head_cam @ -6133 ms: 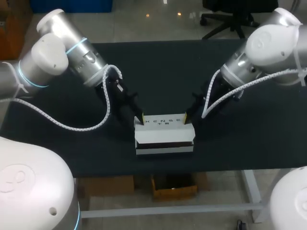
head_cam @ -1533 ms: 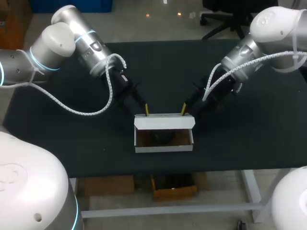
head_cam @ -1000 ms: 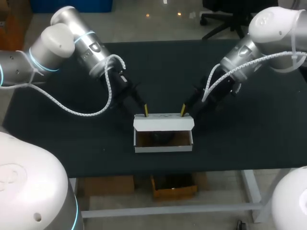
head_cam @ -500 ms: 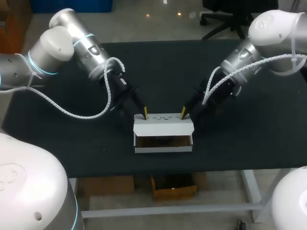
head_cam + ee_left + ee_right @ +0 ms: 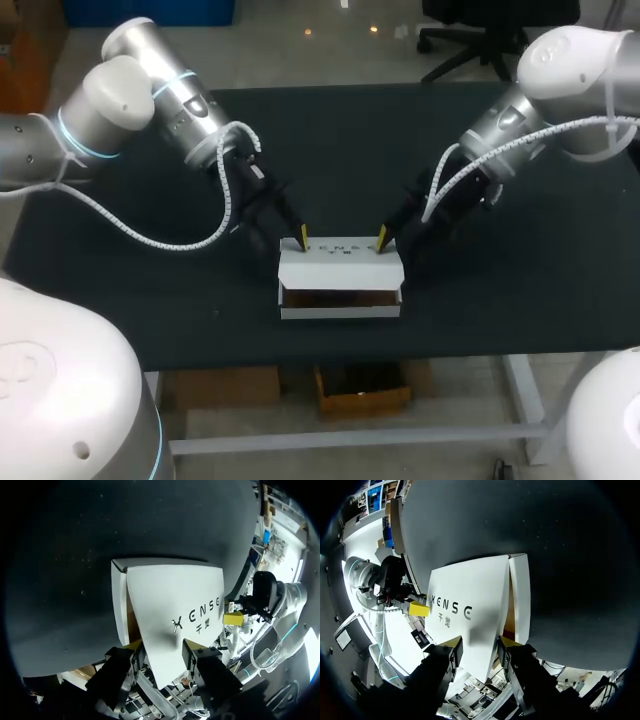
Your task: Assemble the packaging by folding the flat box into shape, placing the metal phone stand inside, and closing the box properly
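The left gripper (image 5: 303,238), fingers spread, straddles the rear left corner of the printed white lid (image 5: 341,265). Just ahead of both grippers, the white cardboard box (image 5: 340,312) lies on the black table (image 5: 340,140). Its long axis runs from gripper to gripper, and the low-tilted lid hides only part of its inside. The right gripper (image 5: 381,238), likewise spread, straddles the rear right corner.

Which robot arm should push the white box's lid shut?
Neither clearly: the left gripper and right gripper sit evenly at the back corners of the white cardboard box's lid, so probably both together.
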You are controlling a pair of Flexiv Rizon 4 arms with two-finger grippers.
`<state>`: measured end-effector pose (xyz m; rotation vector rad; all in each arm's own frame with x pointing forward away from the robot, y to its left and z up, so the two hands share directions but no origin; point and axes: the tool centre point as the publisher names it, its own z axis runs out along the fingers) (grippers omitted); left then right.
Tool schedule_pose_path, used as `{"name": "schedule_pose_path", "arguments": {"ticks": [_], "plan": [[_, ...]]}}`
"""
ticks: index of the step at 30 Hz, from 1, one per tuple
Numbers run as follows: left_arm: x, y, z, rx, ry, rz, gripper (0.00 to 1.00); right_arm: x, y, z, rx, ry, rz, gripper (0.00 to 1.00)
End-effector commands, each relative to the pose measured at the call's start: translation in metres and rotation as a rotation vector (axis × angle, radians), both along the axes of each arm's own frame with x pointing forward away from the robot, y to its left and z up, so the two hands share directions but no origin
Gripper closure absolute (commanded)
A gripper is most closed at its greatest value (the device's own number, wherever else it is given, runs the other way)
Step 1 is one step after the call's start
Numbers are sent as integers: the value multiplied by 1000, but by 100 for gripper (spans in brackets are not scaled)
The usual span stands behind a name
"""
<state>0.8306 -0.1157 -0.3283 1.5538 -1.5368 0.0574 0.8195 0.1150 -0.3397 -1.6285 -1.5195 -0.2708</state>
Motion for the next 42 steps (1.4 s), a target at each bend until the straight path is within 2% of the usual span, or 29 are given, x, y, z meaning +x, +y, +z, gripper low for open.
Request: {"name": "schedule_pose_path", "arguments": {"ticks": [1,42], "plan": [[-1,-3,1,4,-5,-1,51,1,2,-3,3,4,4,56],[-4,-1,-6,1,-25,2,51,-1,2,-13,-23,1,10,51]]}}
